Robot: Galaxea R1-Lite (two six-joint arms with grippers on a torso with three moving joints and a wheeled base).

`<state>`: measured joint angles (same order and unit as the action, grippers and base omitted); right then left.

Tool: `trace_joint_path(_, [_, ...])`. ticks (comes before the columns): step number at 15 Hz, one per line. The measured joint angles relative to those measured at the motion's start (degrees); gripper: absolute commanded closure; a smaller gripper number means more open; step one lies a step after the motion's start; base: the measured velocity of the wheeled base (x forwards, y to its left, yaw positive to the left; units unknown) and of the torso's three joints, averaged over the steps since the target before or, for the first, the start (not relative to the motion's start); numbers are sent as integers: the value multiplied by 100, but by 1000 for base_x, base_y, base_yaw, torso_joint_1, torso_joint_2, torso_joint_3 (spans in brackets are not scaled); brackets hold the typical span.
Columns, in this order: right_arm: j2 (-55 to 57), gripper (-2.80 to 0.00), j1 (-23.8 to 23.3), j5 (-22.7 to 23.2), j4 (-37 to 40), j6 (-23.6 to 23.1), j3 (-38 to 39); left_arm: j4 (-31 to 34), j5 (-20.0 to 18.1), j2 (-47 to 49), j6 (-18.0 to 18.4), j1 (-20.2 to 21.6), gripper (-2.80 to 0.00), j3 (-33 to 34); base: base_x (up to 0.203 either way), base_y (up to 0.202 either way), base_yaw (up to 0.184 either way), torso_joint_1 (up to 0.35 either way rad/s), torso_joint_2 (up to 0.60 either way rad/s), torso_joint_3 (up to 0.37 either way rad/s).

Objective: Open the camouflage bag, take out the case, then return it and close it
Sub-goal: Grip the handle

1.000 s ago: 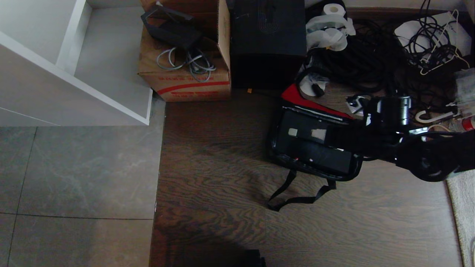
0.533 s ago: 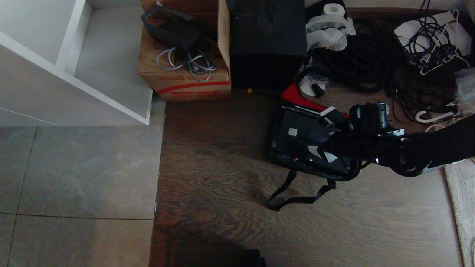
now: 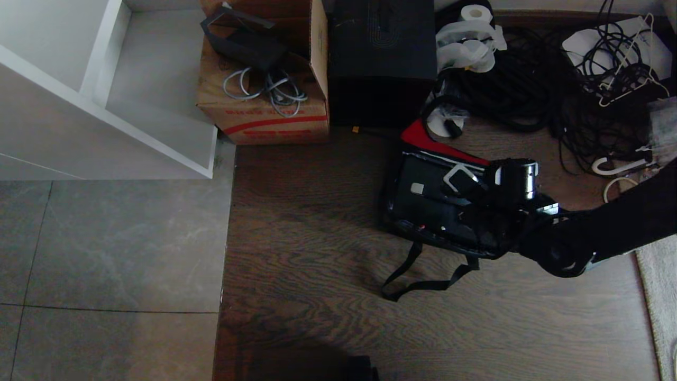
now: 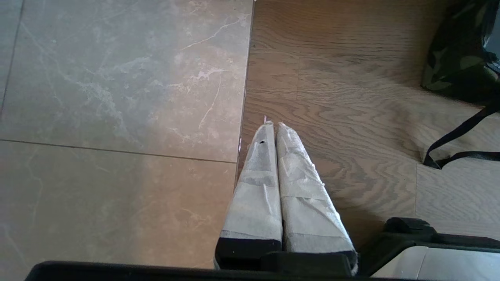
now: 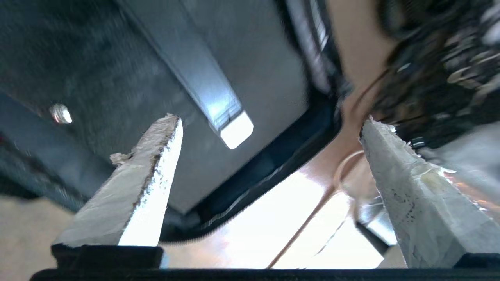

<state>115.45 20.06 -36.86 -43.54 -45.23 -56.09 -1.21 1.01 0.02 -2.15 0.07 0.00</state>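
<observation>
The camouflage bag [image 3: 402, 222] lies open on the wooden floor [image 3: 317, 296], below the tall black box [image 3: 381, 58], its red lid panel [image 3: 428, 140] flipped back. The case [image 3: 428, 203] sits inside. Right end effector [image 3: 465, 193] hovers over it, spread wide, gripping nothing. Risk: catching the handle [image 5: 203, 84] or the zipper rim when reaching for the lid. Left end effector [image 4: 275, 132], pinched together, parked clear of the bag.
</observation>
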Motion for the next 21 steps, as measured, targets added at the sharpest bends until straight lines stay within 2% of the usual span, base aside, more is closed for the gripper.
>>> trace_joint_path(3, [154, -280, 291, -98, -796, -362, 279, 0, 0, 0, 0, -2, 0, 0, 0, 0, 0, 0, 0, 0])
trace_joint_path(6, [353, -280, 633, -53, -2042, -929, 723, 2, 3, 0, 4, -2, 0, 0, 0, 0, 0, 0, 0, 0])
trace_joint_path(9, [655, -280, 774, 1, -3640, -2140, 1028, 0, 2, 0, 4, 2, 0, 0, 0, 0, 0, 0, 0, 0])
trace_joint_path(10, [757, -280, 770, -15, -3947, -2530, 1075, 0, 3, 0, 0, -3, 0, 0, 0, 0, 0, 0, 0, 0])
trace_joint_path(11, [840, -280, 753, -37, -4036, -2740, 1101, 0, 2, 0, 0, -7, 0, 0, 0, 0, 0, 0, 0, 0])
trace_joint_path(15, [1216, -280, 725, -330, -4165, -2993, 1021, 0, 0, 0, 4, 0, 0, 0, 0, 0, 0, 0, 0, 0])
trace_joint_path(18, [1498, -280, 635, -653, -4165, -3012, 722, 2, 0, 0, -2, -2, 0, 0, 0, 0, 0, 0, 0, 0])
trace_joint_path(21, [1733, -280, 440, -685, -4225, -3026, 455, 2, 3, 0, -2, 0, 0, 0, 0, 0, 0, 0, 0, 0])
